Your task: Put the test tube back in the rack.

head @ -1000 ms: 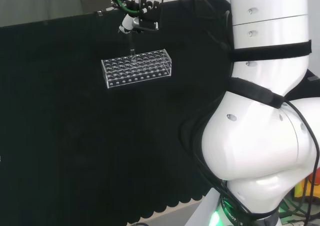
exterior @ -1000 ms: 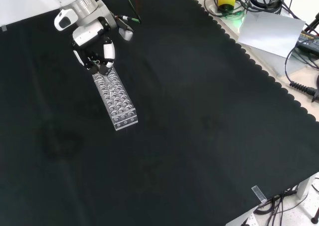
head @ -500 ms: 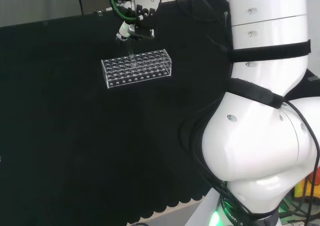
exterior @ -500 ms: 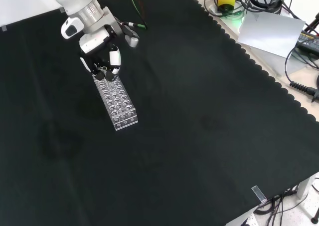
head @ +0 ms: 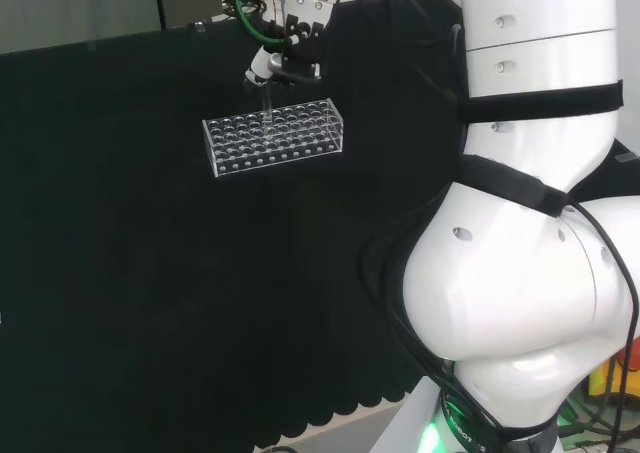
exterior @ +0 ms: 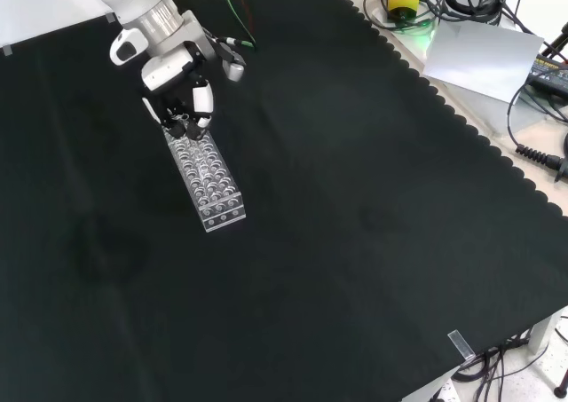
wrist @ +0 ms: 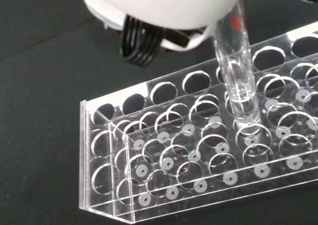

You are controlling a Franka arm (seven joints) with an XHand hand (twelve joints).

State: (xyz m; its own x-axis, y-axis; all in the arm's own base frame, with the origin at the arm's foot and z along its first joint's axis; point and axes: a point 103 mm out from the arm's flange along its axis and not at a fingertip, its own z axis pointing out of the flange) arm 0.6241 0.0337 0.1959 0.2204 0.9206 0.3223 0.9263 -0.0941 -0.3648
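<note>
hand (exterior: 182, 109) pinching test tube (wrist: 237, 76) | tube hangs below hand | tip at rack (wrist: 198, 160) hole

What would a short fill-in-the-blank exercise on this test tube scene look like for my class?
1. The hand holds a clear test ____.
2. The test tube hangs above a clear plastic ____.
3. The rack stands on a cloth coloured ____.
4. In the wrist view, the holes of the rack near the tube are ____.

Missing words: tube; rack; black; empty
</note>
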